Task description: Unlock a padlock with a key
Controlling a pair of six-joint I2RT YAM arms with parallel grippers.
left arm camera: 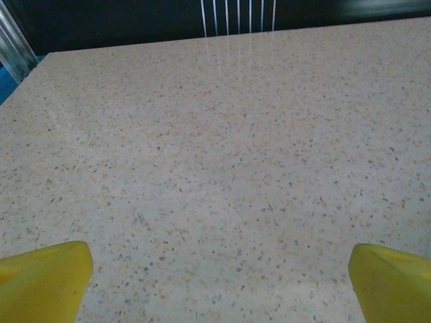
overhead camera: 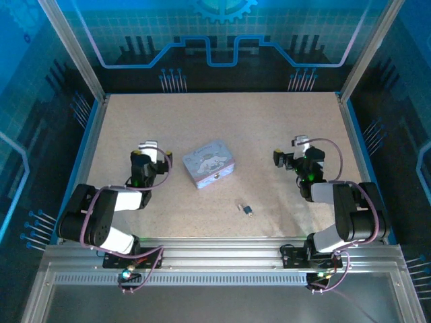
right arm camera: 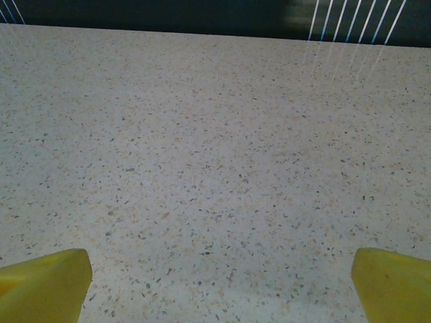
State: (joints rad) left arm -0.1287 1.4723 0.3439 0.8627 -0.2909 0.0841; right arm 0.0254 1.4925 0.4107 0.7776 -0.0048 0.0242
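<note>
A tiny dark padlock (overhead camera: 249,210) with a faint glint lies on the speckled table in front of the middle, between the two arms. Just to its left lies a thin dark speck, the key (overhead camera: 239,204). My left gripper (overhead camera: 148,145) rests left of the tin, well away from both. My right gripper (overhead camera: 300,142) sits at the right, behind and to the right of the padlock. In the left wrist view the left gripper (left arm camera: 217,279) is open, its yellow fingertips (left arm camera: 44,276) wide apart over bare table. The right gripper (right arm camera: 219,279) is open too, yellow fingertips (right arm camera: 44,279) spread, nothing between them.
A pale blue rectangular tin (overhead camera: 209,163) with a white cartoon figure stands at the table's middle, between the grippers. Blue rails (overhead camera: 87,155) edge the table left and right, and an aluminium frame (overhead camera: 222,256) runs along the near edge.
</note>
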